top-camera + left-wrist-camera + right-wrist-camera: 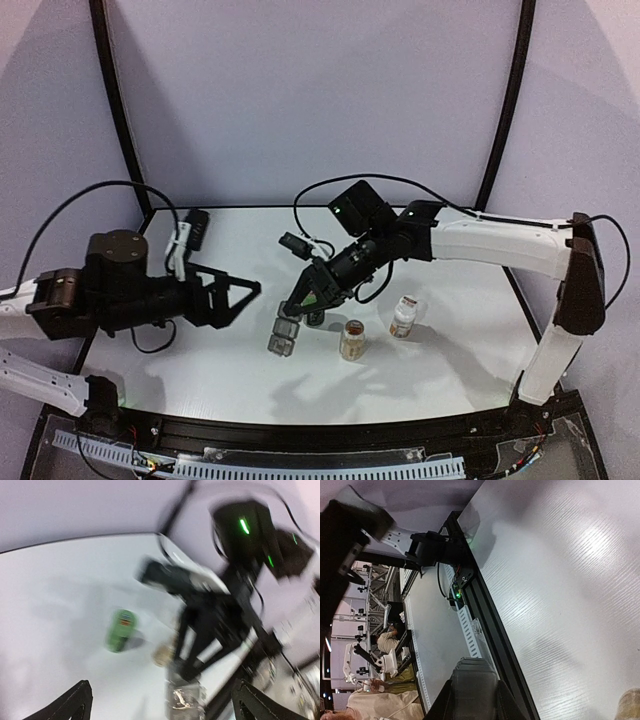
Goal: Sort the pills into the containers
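- Left gripper (240, 303) sits over the left side of the white table (200, 370), jaws spread wide and nothing between them.
- From the left wrist camera its two fingertips (80, 705) stand far apart at the bottom corners of a blurred frame, aimed at the other arm.
- Right gripper (298, 308) reaches in from the right to the middle of the table, tilted down and to the left.
- Its jaws are clamped on the pill box (283, 337), which sticks out below the fingertips with one short end pointing toward the near edge.
- The right wrist camera shows the box pinched between the two fingers, clear lids facing the lens.
- Whether the box touches the table or hangs just above it, I cannot tell.
- An amber bottle (352, 340) stands upright just to the right of the box, apart from it.
- A white bottle (403, 318) with a label stands a little further right and slightly further back.
- The left wrist view also picks up a green bottle (120, 629) on the table to the left of the right arm, too smeared for detail.
- The two grippers face each other across a gap, not touching.
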`<action>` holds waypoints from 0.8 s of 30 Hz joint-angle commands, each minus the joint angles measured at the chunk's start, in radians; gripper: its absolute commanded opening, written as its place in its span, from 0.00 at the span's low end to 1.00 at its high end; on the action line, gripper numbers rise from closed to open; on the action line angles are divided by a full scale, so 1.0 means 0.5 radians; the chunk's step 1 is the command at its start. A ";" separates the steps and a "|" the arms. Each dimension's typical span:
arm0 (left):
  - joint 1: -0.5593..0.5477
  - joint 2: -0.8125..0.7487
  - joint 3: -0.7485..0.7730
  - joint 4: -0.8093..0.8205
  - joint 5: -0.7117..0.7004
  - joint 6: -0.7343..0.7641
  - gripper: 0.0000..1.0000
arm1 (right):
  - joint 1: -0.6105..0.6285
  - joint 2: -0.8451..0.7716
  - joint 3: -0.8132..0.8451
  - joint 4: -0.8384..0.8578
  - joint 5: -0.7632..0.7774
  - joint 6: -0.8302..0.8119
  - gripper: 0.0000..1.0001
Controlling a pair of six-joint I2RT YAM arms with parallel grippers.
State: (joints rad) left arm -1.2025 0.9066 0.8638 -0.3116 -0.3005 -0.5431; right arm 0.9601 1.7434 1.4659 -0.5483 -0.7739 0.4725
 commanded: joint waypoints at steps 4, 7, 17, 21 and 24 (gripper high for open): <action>0.002 -0.079 0.216 -1.200 -1.380 -0.753 0.99 | 0.115 0.454 -0.070 0.438 -0.028 -0.005 0.02; 0.004 -0.002 0.253 -1.433 -1.488 -0.970 0.99 | 0.141 0.645 -0.007 0.480 -0.031 -0.068 0.03; 0.447 -0.065 0.022 -1.228 -1.077 -0.895 0.99 | 0.153 0.702 0.132 0.266 0.313 -0.139 0.49; 0.535 -0.070 0.049 -1.147 -1.073 -0.770 0.99 | 0.153 0.562 0.330 -0.015 0.515 -0.186 0.79; 0.597 -0.038 0.104 -1.127 -1.094 -0.715 0.99 | 0.146 0.461 0.464 -0.251 0.709 -0.247 0.98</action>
State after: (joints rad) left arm -0.9378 0.8841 0.8871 -0.9154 -0.8596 -0.9628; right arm 1.0325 2.0970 1.5914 -0.5184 -0.5801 0.4003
